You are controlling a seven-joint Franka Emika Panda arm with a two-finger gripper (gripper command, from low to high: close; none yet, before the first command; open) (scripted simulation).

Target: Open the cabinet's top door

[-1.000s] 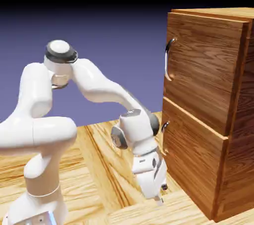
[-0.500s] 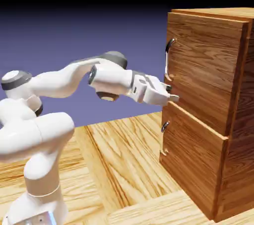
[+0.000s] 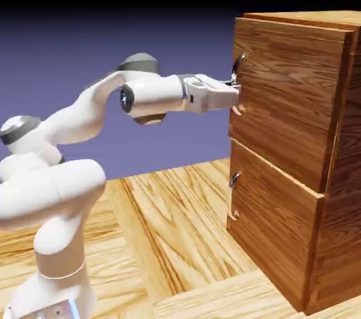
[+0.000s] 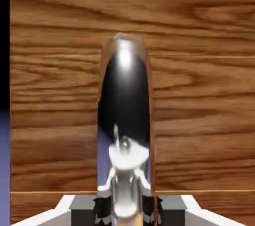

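One curved silver handle (image 4: 124, 90) sits between the hand's (image 4: 126, 209) closed fingertips (image 4: 170, 209).

The handle (image 4: 124, 90) is showing smooth, mirror-glossy metal; the top door (image 3: 285, 92), grained wood with soft sheen. The arm (image 3: 60, 184) is displaying smooth, glossy white plastic.

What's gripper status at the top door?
Gripper shut on upper handle. Top door barely ajar at most. No obstruction visible.
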